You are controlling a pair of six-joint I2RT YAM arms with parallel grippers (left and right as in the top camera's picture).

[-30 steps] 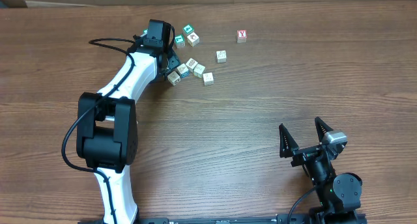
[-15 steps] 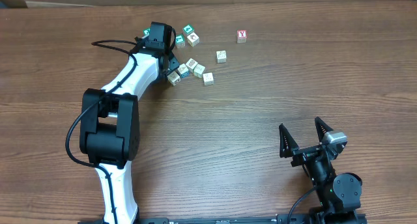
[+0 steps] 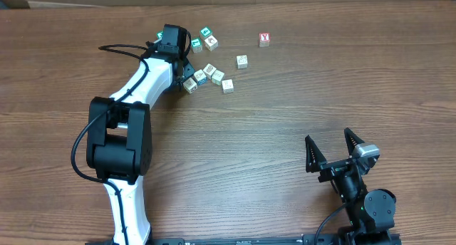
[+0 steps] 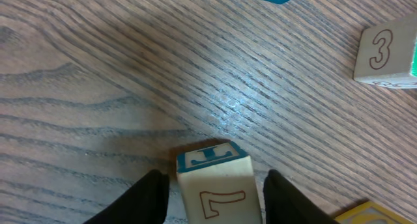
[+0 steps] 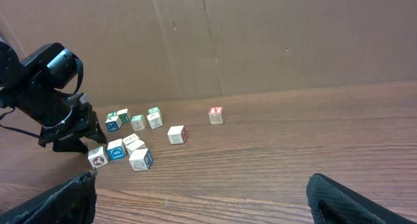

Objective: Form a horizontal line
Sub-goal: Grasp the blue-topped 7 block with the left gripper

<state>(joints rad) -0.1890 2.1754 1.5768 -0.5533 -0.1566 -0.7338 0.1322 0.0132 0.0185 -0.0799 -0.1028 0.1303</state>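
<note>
Closest to the bottom edge of the overhead shot, lower right, the right gripper [image 3: 328, 136] is parked over the bare tabletop [image 3: 285, 131], fingers spread wide apart and nothing between them. The left arm [image 3: 135, 88] runs from the bottom left up toward the upper middle of the frame. There the left gripper [image 4: 214, 173] is down at the wood with one finger on each side of the T cube [image 4: 218, 191], a pale block with a blue-bordered T on top. On the wrist cam a thin sliver of grain shows along the block's left side and the right finger is super close, so honestly I can't tell if it's pinching or just straddling. The pale cubes [image 3: 210, 69] aren't in a straight row yet: they sit in a loose zigzag bunch in the upper middle, with the T cube at its lower left end. One stray cube [image 3: 242, 61] sits a bit off to the right. Farther up are the teal-faced cubes [image 3: 206, 33], just beside the wrist, and the red Y cube [image 3: 265, 38] is well apart toward the upper right. The right wrist cam shows a cardboard wall [image 5: 260, 42] behind everything.
</note>
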